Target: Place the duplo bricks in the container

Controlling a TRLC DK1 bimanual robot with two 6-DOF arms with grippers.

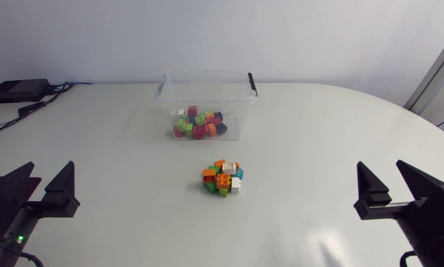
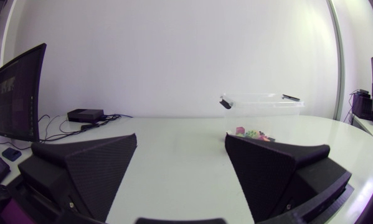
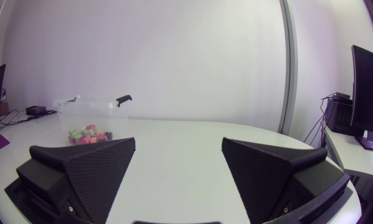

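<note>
The left pincer (image 1: 51,169) is held well above the near left edge of the counter (image 1: 318,133), its two wedge fingers spread wide apart with nothing between them. In its own wrist view the bare counter top shows through the gap. The right pincer (image 1: 379,166) sits at the near right edge in the same way, fingers wide apart and holding nothing. Both point toward the far side of the counter, and neither touches any brick.

Between the two pincers, but farther in toward the middle of the counter, lies a loose pile of duplo bricks (image 1: 223,178). They are orange, green, white, red and blue, packed close together in one small heap. The pile is well apart from both pincers.

Beyond the pile, toward the far edge, stands the container (image 1: 240,111), a clear plastic tub without a lid and with a black handle clip (image 1: 253,83) at each end. It rests upright on the counter, near the pile but not touching it. Inside it, on the bottom, lie more bricks (image 1: 199,122) in red, green, pink, yellow, white and dark colours. From the left wrist view the tub stands ahead of the pincer's right finger, and from the right wrist view ahead of the pincer's left finger.

At the far left corner of the counter is a flat black box (image 1: 18,90) with cables trailing from it.
</note>
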